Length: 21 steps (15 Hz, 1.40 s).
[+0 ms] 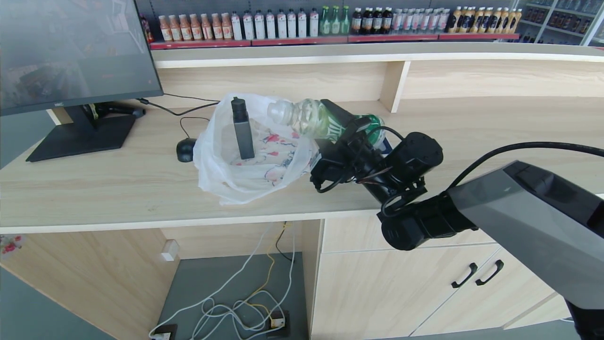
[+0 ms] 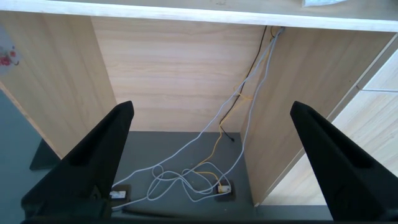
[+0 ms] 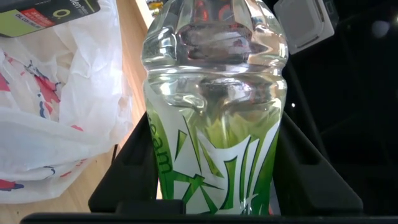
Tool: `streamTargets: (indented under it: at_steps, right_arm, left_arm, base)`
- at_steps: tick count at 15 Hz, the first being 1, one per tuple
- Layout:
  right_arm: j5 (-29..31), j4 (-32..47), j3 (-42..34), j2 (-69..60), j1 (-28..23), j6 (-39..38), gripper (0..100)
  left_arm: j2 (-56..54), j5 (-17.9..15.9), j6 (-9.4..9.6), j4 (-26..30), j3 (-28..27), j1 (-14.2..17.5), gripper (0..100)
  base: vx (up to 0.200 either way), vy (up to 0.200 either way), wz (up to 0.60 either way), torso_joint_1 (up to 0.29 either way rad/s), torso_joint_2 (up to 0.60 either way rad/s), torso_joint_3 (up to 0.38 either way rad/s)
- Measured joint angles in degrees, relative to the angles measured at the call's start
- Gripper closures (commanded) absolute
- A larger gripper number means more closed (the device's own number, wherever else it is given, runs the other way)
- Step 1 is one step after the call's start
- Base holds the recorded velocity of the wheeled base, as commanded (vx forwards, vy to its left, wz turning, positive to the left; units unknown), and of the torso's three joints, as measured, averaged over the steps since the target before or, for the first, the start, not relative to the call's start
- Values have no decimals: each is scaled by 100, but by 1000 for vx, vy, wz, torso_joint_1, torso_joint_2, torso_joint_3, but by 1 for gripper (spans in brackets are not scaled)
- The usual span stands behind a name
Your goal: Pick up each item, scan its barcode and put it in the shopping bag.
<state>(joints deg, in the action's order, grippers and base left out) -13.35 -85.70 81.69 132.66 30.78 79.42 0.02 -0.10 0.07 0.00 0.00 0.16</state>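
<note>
The right gripper [image 1: 348, 128] is clamped around a clear plastic bottle [image 1: 309, 120] with a green and white label, its two black fingers [image 3: 134, 165] pressing the bottle's lower body from either side. The bottle lies nearly level in the air, its capped end pointing toward the white shopping bag [image 1: 217, 158] and reaching over the bag's near rim. In the right wrist view the bottle [image 3: 214, 93] stands right in front of the camera with the crumpled bag [image 3: 50, 124] just beside it. The bag sits open on the wooden counter [image 1: 94, 189], and a dark grey bottle [image 1: 243, 127] with a black cap stands upright inside it. A black mouse [image 1: 185, 149] lies on the counter touching or just beside the bag's far side from the arm, and a monitor [image 1: 71, 47] stands farther along that way. Rows of drinks [image 1: 330, 21] line a shelf behind the counter. The left gripper [image 2: 211, 107] is in front of the counter, above the height of its top, with its fingers spread wide and nothing between them, facing the recess under the counter where loose cables [image 2: 186, 180] lie on the floor.
</note>
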Motion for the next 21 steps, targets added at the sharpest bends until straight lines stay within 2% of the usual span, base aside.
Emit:
streamTargets:
  at_steps: [9, 14, 18, 21]
  right_arm:
    - [7, 11, 17, -29, 4, -13, 100]
    - [279, 6, 20, -251, 124, -289, 100]
    - [336, -20, -10, -534, 151, -763, 100]
    - [678, -128, -94, -652, 151, -1880, 100]
  left_arm:
    - [0, 0, -2, 0, 0, 0, 0]
    - [0, -1, 2, 0, 0, 0, 0]
    - [0, 0, 2, 0, 0, 2, 0]
    - [0, 0, 2, 0, 0, -2, 0]
  base:
    - [0, 0, 0, 0, 0, 0]
    - [0, 0, 0, 0, 0, 0]
    - [0, 0, 0, 0, 0, 0]
    - [0, 0, 0, 0, 0, 0]
